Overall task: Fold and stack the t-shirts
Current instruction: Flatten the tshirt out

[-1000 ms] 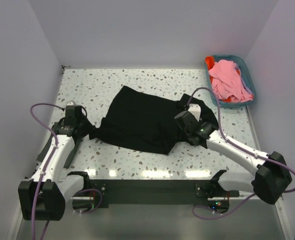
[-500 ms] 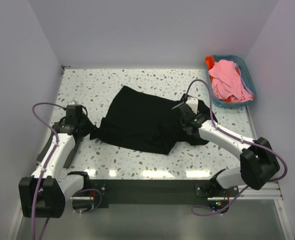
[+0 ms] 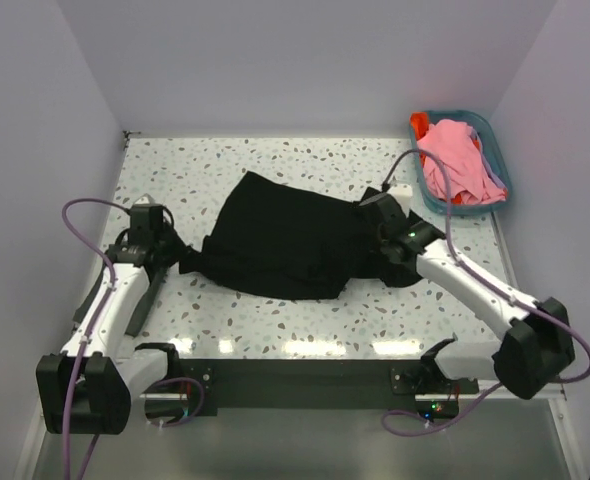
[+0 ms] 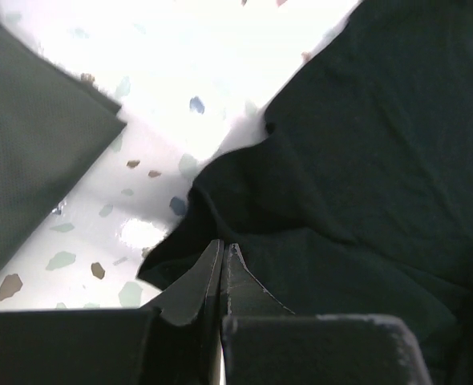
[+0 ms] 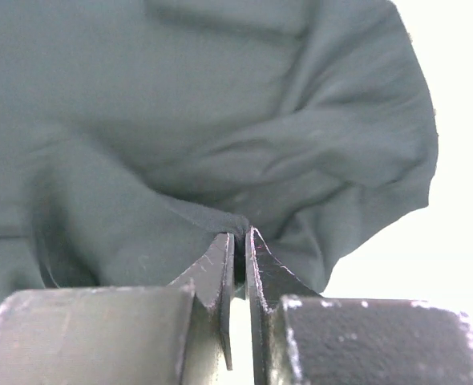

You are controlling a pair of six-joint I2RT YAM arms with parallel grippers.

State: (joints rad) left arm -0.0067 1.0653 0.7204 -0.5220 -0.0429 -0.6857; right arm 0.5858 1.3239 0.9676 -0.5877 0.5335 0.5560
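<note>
Black tee [image 3: 285,245] lies spread across the middle of the speckled desk [image 3: 195,165], a bit rumpled. Left hand [image 4: 222,250] is pressed together on the tee's left corner, pinching it. Right hand [image 5: 238,239] same deal on the right side, w/ a fold of fabric nipped btw its tips. Pink tee [image 3: 455,160] + orange-red tee [image 3: 420,126] sit piled in the teal basket [image 3: 502,170], back right corner.
</note>
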